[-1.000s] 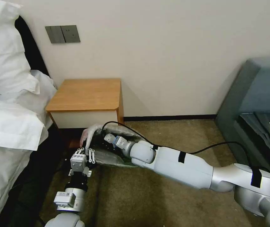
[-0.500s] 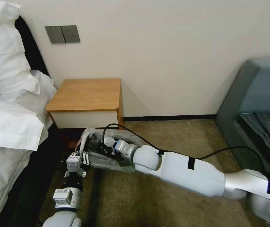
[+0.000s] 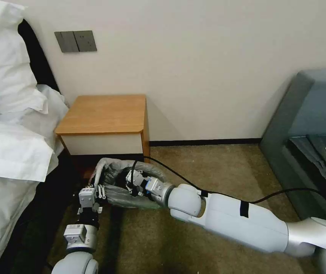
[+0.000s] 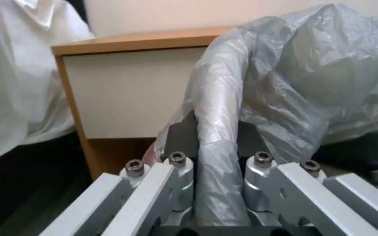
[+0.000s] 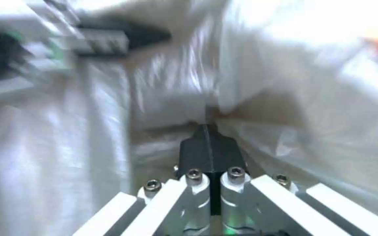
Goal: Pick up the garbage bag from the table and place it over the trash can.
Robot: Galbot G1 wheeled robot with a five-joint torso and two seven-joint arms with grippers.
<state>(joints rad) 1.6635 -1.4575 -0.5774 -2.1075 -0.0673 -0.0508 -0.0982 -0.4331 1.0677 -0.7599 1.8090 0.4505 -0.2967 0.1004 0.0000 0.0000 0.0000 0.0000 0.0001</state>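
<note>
Garbage bag (image 3: 127, 182), thin crinkled translucent grey plastic with a pink-red rim band, is held up above the carpet in front of the small square nightstand, stretched between the two grippers. Film is glossy and creased in many fine folds; it bulges into a rounded open pouch.

Left gripper (image 3: 97, 189): pointing forward at the near-left edge of the bag. In the left wrist view its dark fingers (image 4: 184, 136) are clamped on a twisted, rope-like fold of the grey film (image 4: 217, 131), which rises between them and fans out wide above. A sliver of the pink-red band shows beside the left-hand finger.

Right gripper (image 3: 132, 182): reaching in from the right, buried in the bag's mouth. In the right wrist view its black fingers (image 5: 208, 149) are pressed together with a pinch of film drawn to their tip; pale plastic walls surround it on all sides.

Worktop (image 3: 104, 113): orange-brown wood, smooth, matte, rounded front corners, white drawer front below, just beyond both grippers.

Trash can: its shape cannot be made out.

White pillows (image 3: 7, 95) lie left of the left gripper.
</note>
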